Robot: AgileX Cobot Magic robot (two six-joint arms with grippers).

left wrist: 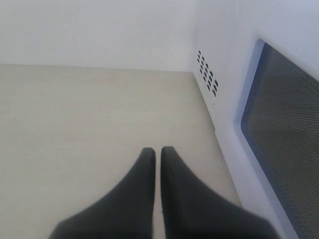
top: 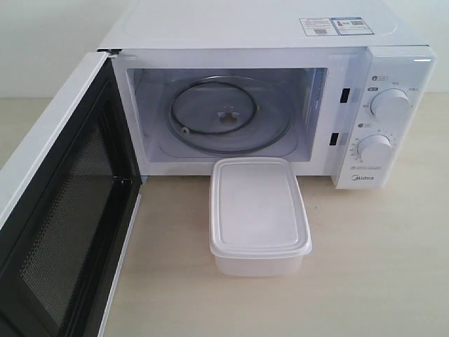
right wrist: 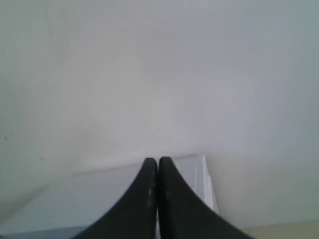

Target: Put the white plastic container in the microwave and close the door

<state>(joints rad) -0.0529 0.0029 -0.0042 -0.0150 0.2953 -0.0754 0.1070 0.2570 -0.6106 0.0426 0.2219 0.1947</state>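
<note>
**Container outside the oven, both end effectors shut and empty**

The white plastic container (top: 259,210) sits lid-on on the table (top: 372,267), just in front of the open microwave (top: 231,28). Its far end is at the cavity's lower lip, right of centre; touching or not, can't tell. The door (top: 63,210) is swung wide to the left, mesh inner face showing. The glass turntable (top: 230,116) is bare. Nothing placed yet, and the door is not closed.

Risks, judged from here:
- The box is wide with smooth walls, so a grip across it may slip or tilt it, and a pinch on the rim could pop the lid.
- A push instead of a lift would likely jam the far end against the lip.
- If the box is left poking out of the cavity, the closing door would hit it.
- A hard swing of the door could shift the whole oven.

Left end effector (left wrist: 157,152): fingers nearly together with only a thin slit between, holding nothing, over bare table just beside the door's outer window side and touching nothing.

Right end effector (right wrist: 158,162): fingers pressed together and empty, pointing at a white surface that is too blurred to name.

Neither arm shows in the exterior view.
</note>
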